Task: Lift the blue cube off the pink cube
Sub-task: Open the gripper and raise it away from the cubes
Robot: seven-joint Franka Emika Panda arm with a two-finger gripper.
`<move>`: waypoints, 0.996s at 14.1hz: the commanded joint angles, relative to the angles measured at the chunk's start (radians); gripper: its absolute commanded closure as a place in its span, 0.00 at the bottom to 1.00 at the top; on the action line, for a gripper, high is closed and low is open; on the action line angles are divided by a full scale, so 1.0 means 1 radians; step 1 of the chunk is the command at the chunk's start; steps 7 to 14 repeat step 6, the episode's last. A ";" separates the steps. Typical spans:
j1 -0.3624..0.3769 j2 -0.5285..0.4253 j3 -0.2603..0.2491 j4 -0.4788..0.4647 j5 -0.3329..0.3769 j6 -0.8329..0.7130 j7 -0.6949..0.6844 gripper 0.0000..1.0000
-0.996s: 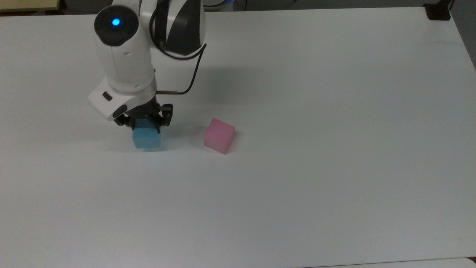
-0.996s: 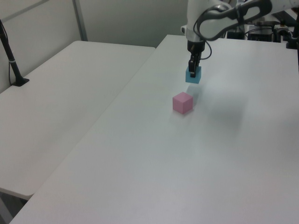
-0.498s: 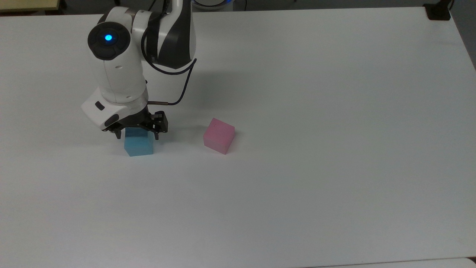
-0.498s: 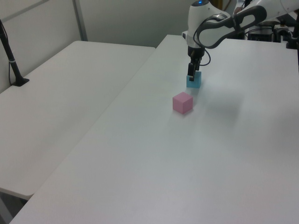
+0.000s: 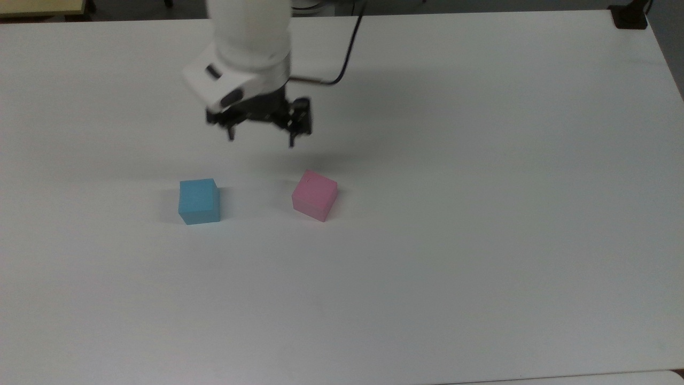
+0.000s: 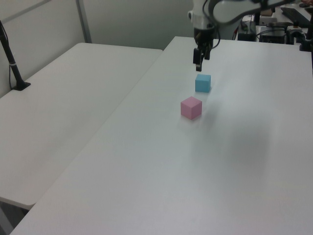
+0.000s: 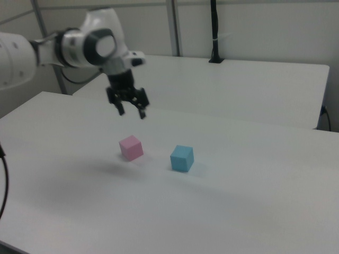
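Jaws spread, empty, raised above the worktop; arm's upper part cut off in the top view. Blue cube on worktop, apart from pink cube, both fully visible.

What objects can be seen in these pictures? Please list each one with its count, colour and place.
small light blue matte cube: one, cyan, standing on the table, apart from the pink cube, on the top view's left of it.
small pale pink matte cube: one, pink, standing on the table near its middle.
white table: one, white, bearing both cubes.
second white table: one, white, beside the first, on the left view's left.
black post: one, black, upright on the second table.
robot arm: one, white and grey.
gripper: one, black, open, raised above the table, holding nothing.
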 commanded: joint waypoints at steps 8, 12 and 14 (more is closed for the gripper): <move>0.070 -0.196 -0.033 -0.073 0.026 -0.201 0.062 0.00; 0.070 -0.196 -0.033 -0.073 0.026 -0.201 0.062 0.00; 0.070 -0.196 -0.033 -0.073 0.026 -0.201 0.062 0.00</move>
